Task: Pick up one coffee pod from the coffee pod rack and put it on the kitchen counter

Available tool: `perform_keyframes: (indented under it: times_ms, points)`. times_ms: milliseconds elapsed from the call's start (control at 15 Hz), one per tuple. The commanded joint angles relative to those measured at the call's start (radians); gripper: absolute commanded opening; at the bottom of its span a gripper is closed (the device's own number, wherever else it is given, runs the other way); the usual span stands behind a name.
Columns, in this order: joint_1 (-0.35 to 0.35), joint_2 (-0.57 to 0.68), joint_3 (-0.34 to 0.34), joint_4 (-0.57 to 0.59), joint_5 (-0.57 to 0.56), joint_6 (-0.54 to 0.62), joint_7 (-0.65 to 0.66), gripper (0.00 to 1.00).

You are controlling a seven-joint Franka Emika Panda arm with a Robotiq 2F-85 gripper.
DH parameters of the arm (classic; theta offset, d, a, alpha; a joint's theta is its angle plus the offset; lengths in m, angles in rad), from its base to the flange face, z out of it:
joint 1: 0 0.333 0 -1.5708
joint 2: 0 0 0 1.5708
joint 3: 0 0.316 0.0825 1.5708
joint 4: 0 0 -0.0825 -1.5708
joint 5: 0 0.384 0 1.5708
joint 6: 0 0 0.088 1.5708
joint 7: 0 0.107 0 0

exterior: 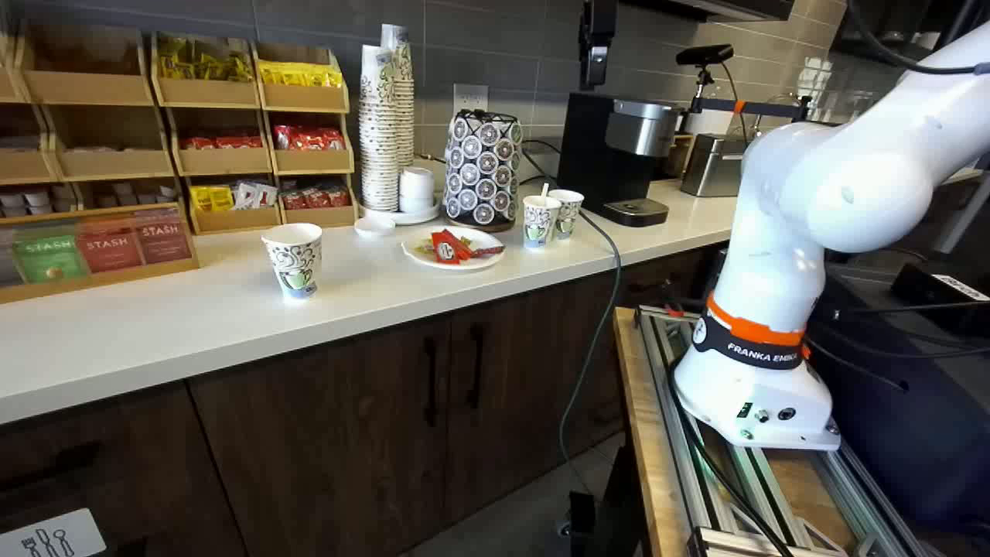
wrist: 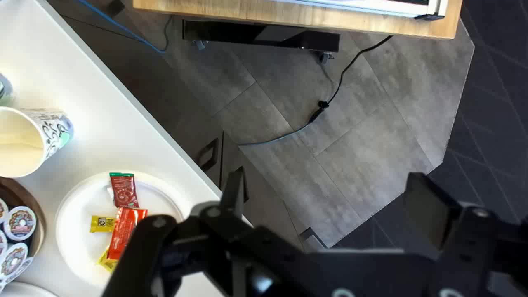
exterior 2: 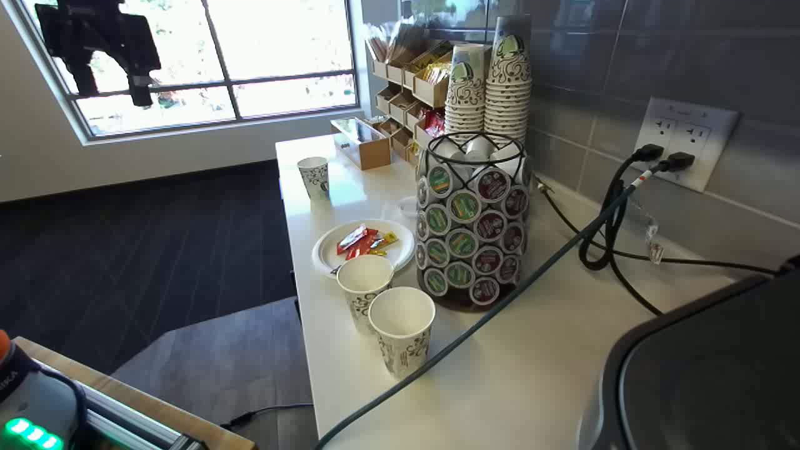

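Note:
The coffee pod rack (exterior: pixel 495 227) stands upright on the kitchen counter (exterior: pixel 371 298) near the back wall. Its dark round base (exterior 2: pixel 459 302) and wire frame show in an exterior view. Coffee pods (exterior 2: pixel 464 242) with printed lids fill its sides, and several white pods (exterior 2: pixel 478 150) lie loose in its open top. In the wrist view a few pods (wrist: pixel 20 223) show at the left edge beside the counter's bare top (wrist: pixel 119 142). My gripper (wrist: pixel 326 181) is open and empty, high up with fingers down, in front of the counter edge. It also shows in both exterior views (exterior: pixel 594 66) (exterior 2: pixel 115 94).
A white plate (exterior: pixel 421 261) with snack packets and two paper cups (exterior 2: pixel 365 275) (exterior 2: pixel 402 312) stand beside the rack. Another cup (exterior: pixel 294 259) stands further along. A cable (exterior 2: pixel 475 328) crosses the counter. A coffee machine (exterior: pixel 576 147), cup stacks (exterior: pixel 377 139) and wooden shelves (exterior: pixel 213 93) line the wall.

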Motion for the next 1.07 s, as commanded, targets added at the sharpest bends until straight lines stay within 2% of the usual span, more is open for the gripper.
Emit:
perform_keyframes:
  times_ms: [0,600,733,800,1000]
  points:
    - [0.002,0.001,-0.001,0.002,0.0,-0.002,0.001,1.0]
    - [0.002,0.001,-0.001,0.002,0.0,-0.002,0.001,1.0]
    - [-0.017,0.045,0.013,0.013,0.048,0.032,0.097,1.0]
    - [-0.03,0.061,0.018,0.004,0.065,0.094,0.152,1.0]
    - [-0.056,0.114,0.04,0.0,0.099,0.178,0.292,1.0]
